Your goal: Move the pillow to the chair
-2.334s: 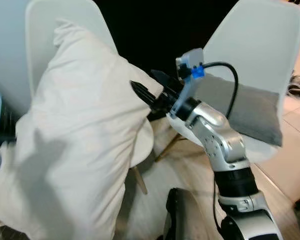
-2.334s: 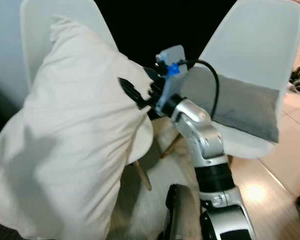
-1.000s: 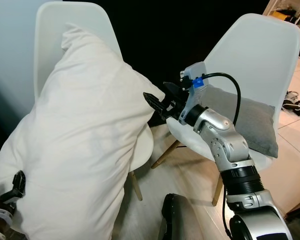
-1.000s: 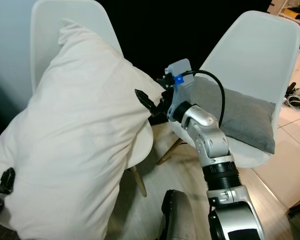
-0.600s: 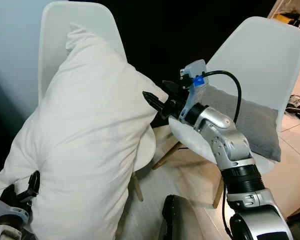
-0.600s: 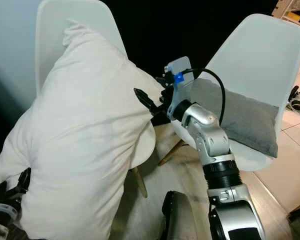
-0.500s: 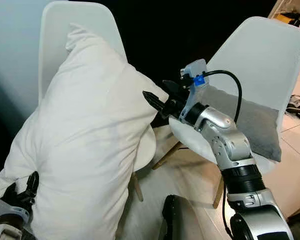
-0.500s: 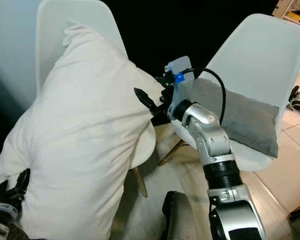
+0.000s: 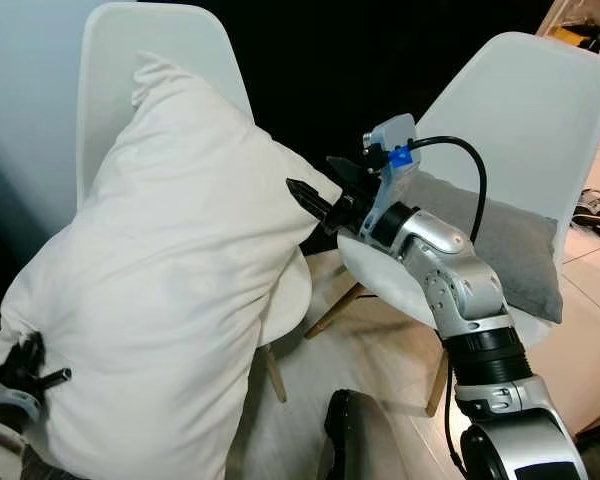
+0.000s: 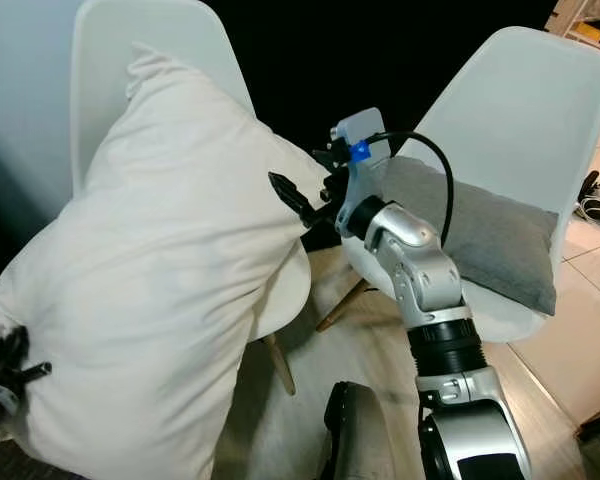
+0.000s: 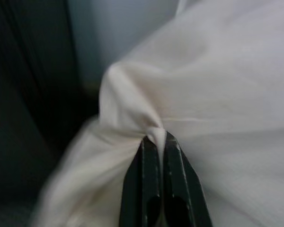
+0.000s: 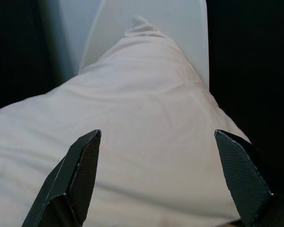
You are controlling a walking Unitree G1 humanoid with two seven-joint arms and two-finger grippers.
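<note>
Pillow: the large cream pillow point(image 9: 170, 290) leans upright against the back of the left white chair point(image 9: 160, 50), its lower end hanging past the seat edge toward the robot.
Left gripper: the left gripper point(image 11: 156, 142) is pinched tight on a fold of fabric at the pillow's lower left corner; its fingers point(image 11: 143, 179) lie almost together with cloth between them.
Right gripper: the right gripper point(image 9: 315, 185) is at the pillow's right edge, about mid-height, spread wide; both fingers are in front of the pillow, not touching it, and nothing is between the two fingers.
Right chair: a second white chair point(image 9: 520, 110) stands to the right, with a grey cushion point(image 9: 510, 250) on its seat.
Floor: pale wooden floor point(image 9: 380, 350) under both chairs.
</note>
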